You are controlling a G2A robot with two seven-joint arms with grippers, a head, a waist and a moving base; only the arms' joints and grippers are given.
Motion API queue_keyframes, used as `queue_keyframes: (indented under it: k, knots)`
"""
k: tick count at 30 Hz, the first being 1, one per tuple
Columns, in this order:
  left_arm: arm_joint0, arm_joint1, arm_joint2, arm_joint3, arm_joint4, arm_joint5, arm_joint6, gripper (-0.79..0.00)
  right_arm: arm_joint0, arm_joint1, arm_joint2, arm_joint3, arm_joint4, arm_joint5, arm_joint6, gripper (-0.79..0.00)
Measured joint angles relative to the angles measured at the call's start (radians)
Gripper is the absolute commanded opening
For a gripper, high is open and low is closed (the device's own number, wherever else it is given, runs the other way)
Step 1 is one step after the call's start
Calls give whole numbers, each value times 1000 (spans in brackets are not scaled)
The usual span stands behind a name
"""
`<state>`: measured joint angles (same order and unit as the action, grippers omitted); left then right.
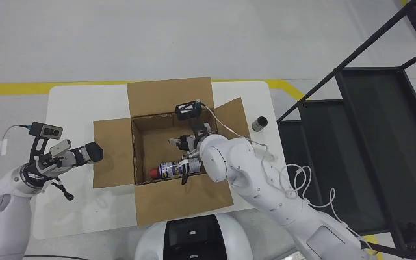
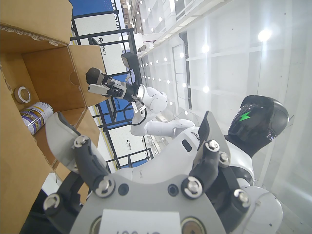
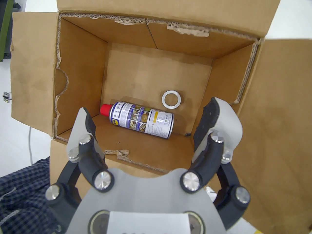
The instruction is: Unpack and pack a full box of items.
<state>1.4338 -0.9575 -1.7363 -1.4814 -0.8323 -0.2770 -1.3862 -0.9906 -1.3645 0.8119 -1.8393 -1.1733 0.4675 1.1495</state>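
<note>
With my right claw (image 3: 149,109) spread open over the box (image 3: 80,79), the spray can (image 3: 136,119) lying on the box floor near a white ring (image 3: 171,99), and my left claw (image 2: 131,122) open beside the box, I feared an off-centre pinch would roll the can.

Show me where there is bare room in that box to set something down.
The box floor is mostly bare: a wide patch runs from the can and ring to the far wall. It is crowded only by the near wall, where the can lies with the ring just apart from it.
</note>
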Motion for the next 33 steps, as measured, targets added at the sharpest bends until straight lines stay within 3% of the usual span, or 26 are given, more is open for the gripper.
queue_keyframes:
  k: [5,13,20,33]
  knots:
    - [0,0,0,0,0,0,0,0,60,0,-45,55,-38,-265,62,0]
    - [0,0,0,0,0,0,0,0,199,-31,-127,245,147,-638,147,0]
    - [0,0,0,0,0,0,0,0,317,-73,-218,430,196,-789,159,0]
    - [0,0,0,0,0,0,0,0,319,-74,-219,434,196,-789,158,0]
